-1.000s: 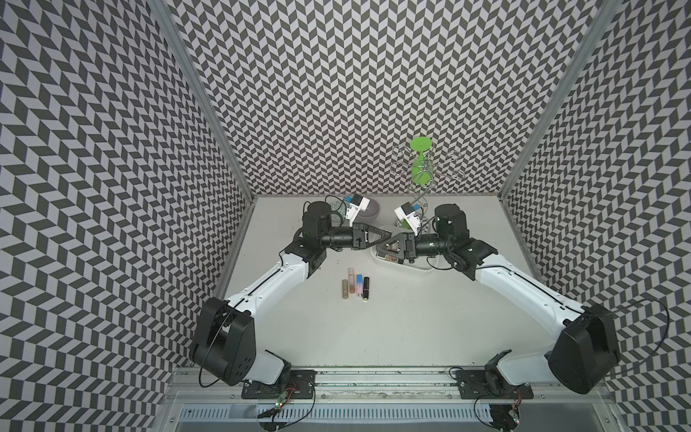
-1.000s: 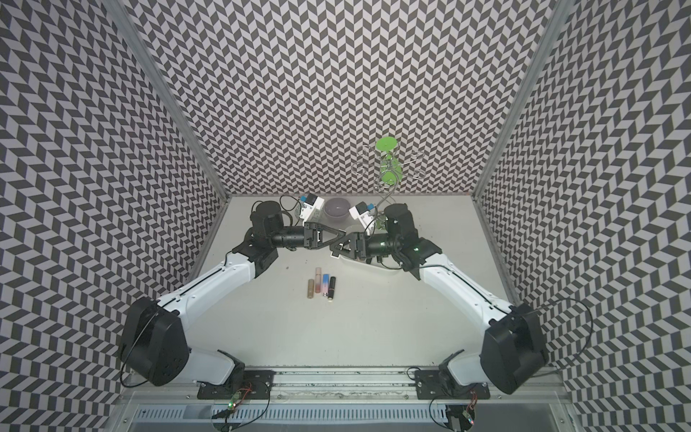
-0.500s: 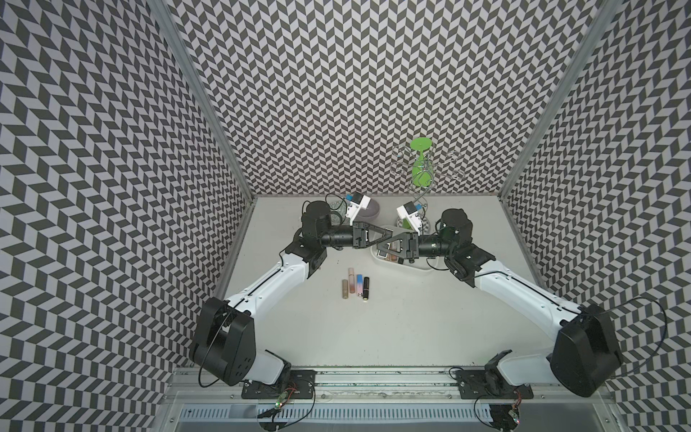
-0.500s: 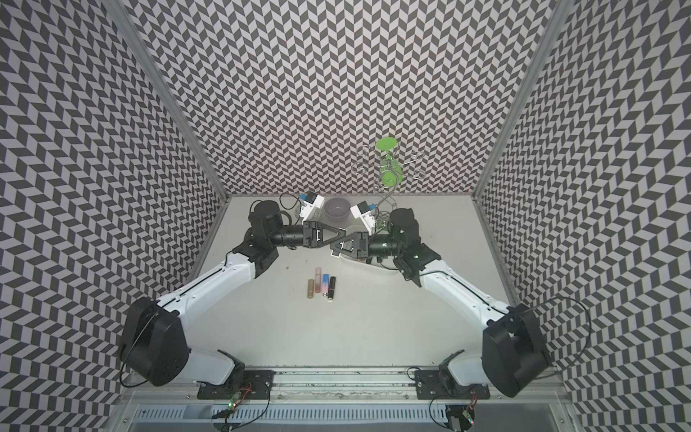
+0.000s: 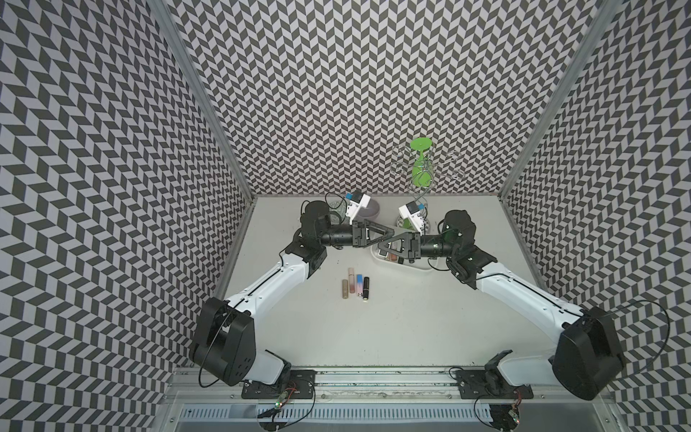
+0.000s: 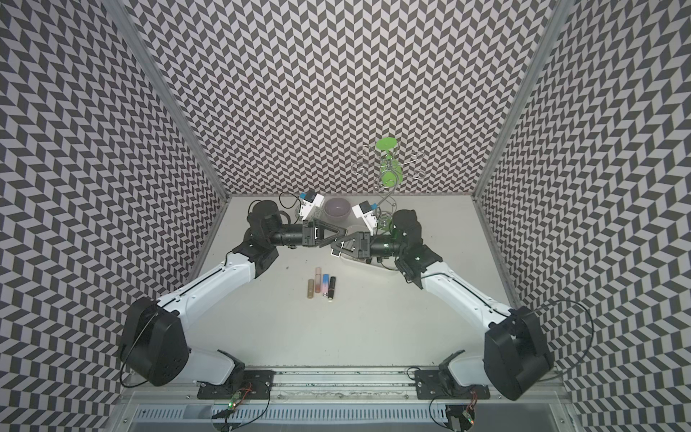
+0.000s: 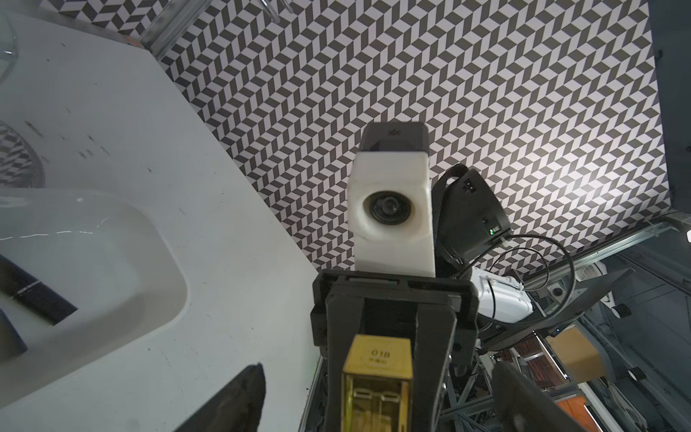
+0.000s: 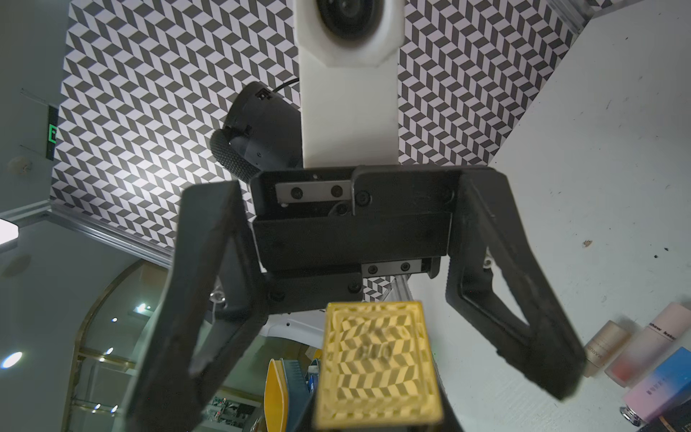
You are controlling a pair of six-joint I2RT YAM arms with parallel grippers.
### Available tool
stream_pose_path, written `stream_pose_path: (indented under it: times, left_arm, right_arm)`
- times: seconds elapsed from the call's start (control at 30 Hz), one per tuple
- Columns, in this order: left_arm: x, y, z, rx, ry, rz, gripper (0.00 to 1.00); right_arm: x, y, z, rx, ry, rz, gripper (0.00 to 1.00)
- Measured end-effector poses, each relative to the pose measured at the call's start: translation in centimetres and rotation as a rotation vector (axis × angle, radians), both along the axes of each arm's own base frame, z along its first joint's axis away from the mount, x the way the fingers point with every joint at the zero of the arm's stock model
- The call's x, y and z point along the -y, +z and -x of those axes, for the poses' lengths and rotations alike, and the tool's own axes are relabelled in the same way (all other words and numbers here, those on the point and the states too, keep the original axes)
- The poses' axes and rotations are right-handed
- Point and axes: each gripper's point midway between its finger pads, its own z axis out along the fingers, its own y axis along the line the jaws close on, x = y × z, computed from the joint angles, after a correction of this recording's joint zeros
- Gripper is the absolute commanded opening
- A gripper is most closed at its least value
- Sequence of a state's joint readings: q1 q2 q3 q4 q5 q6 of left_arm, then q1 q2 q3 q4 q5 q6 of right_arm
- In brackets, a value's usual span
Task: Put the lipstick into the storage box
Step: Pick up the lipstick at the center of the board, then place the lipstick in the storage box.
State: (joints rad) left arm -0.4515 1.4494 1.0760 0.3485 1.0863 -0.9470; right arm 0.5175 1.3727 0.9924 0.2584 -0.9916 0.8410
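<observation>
The left gripper [image 5: 391, 234] and the right gripper [image 5: 381, 247] meet tip to tip. In both top views the meeting point lies over the end of the white, shallow plastic storage box [image 5: 420, 266] nearest the left arm. From above, neither the spacing of the jaws nor anything held can be made out.

The wrist views show both. The right wrist view faces the left gripper head-on: its 2 black fingers [image 8: 518, 295] stand spread wide and touch nothing. The left wrist view faces the right gripper: its 2 fingers [image 7: 433, 355] press on opposite sides of the gold, square-sectioned lipstick [image 7: 377, 374], whose end is marked 01B. The lipstick is held in the air, not in the box.

The left wrist view looks into the box [image 7: 175, 284], where a dark tube [image 7: 35, 295] lies on the floor.

A row of 4 loose tubes [image 5: 355, 287] lies on the grey table [image 5: 374, 336] nearer the arm bases, apart from the box. The right wrist view shows their ends close up.
</observation>
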Motion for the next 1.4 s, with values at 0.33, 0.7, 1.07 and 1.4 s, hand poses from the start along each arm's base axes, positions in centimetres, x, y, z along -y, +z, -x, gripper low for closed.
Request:
stream_pose_path:
  times: [0.33,0.7,1.07,1.4]
  left_arm:
    - [-3.5,-3.4,-5.1,-0.005,0.275,-0.226,0.99]
    - [-10.3,-14.1,-6.1,-0.070,0.537,-0.699,0.99]
    - [-12.4,-19.6,-5.2,-0.118,0.528,-0.883,0.99]
    - [-13.9,-22.2,-5.1,-0.178,0.508,-0.908,0.99]
  right_arm:
    - [3.8,-3.3,-6.6,-0.015,-0.280,0.290,0.17]
    - [11.6,-16.2,-12.6,-0.175,-0.507,0.770,0.17]
    - [14.8,-22.6,-16.0,-0.223,-0.554,0.971,0.17]
    - [15.7,-26.7,-16.4,-0.258,-0.539,1.071,0.19]
